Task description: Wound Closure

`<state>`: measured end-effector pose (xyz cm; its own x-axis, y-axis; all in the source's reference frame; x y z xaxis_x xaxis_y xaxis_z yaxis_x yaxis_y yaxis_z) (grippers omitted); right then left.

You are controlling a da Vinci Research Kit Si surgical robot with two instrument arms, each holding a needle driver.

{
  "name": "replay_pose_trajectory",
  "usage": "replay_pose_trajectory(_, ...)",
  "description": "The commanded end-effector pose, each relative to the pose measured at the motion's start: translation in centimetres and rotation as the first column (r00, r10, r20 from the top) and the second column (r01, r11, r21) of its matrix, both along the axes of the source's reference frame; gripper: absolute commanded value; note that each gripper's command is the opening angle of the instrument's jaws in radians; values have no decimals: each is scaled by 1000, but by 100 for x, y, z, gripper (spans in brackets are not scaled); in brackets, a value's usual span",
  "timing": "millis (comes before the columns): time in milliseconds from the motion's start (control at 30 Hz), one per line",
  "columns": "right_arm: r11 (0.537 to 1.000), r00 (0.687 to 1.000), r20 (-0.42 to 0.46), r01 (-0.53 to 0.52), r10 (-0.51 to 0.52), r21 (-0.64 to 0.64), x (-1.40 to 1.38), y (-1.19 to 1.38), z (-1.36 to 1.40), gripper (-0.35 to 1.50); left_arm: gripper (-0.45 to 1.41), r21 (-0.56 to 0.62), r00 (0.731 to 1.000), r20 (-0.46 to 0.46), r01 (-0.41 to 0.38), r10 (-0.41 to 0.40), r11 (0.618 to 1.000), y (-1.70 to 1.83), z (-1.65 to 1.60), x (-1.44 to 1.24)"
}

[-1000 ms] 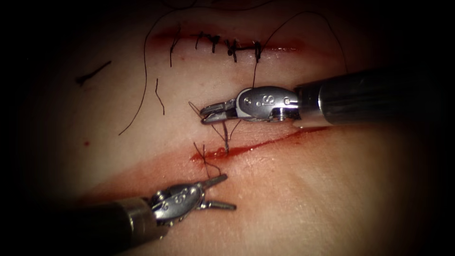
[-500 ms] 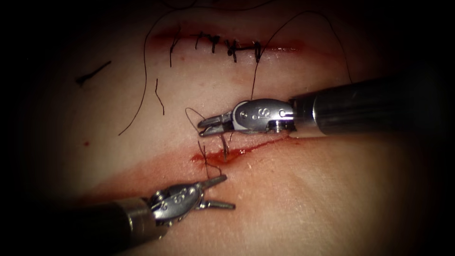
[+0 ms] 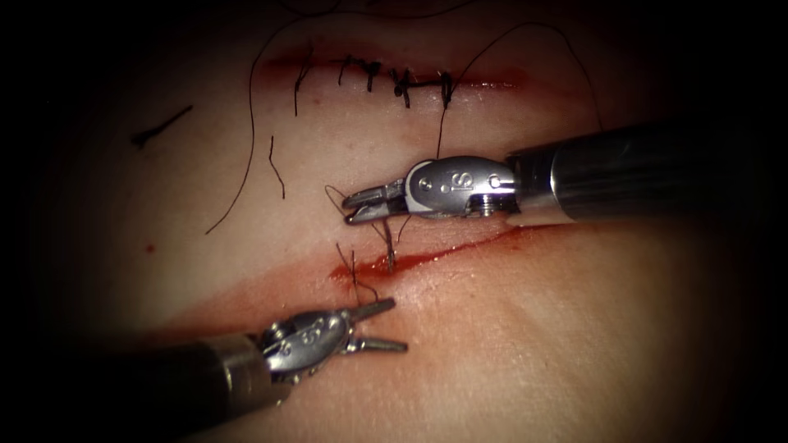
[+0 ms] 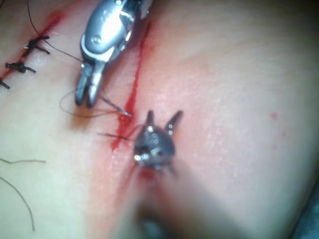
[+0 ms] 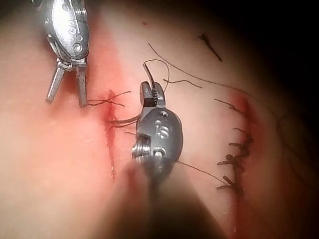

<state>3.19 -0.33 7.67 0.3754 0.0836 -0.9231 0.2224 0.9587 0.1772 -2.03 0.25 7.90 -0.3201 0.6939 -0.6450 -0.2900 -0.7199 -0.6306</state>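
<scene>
The right tool had its jaws clenched on the thread just above the lower cut. A small loop of thread stood at its tip, and a dark strand ran from the jaws down into the cut. In the right wrist view the same tool gripped that strand with the loop curling over its tip. Whether a needle was in its grasp could not be told; no needle could be made out with certainty in any view.

The left tool lay below the cut with its jaws released and holding nothing. Its upper jaw was close to a short thread end that rose from the left end of the cut. The left wrist view confirmed the spread jaws, clear of thread.

On progress: the upper cut on the tissue carried a row of dark stitches and appeared closed. The lower cut, wet with red fluid, had thread through it at its left end only. The run towards the right was unstitched. Loose cut ends of thread lay at the left.
</scene>
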Motion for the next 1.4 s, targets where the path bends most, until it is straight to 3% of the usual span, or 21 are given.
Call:
replay_pose_trajectory(33,1000,1000,-5,0,0,4,6,-4,1,-35,31,9,1000,-11,16,-16,1000,4,14,0)
replay_pose_trajectory(333,1000,1000,-20,-1,1,-2,4,2,-22,-35,19,6,997,-58,51,-51,999,28,47,24)
replay_pose_trajectory(633,1000,1000,-20,-6,5,-7,5,1,-27,-35,19,4,995,-97,38,-37,999,18,66,14)
replay_pose_trajectory(1400,988,999,28,49,-45,-148,8,-11,11,-35,20,10,996,-91,22,-21,1000,5,61,14)
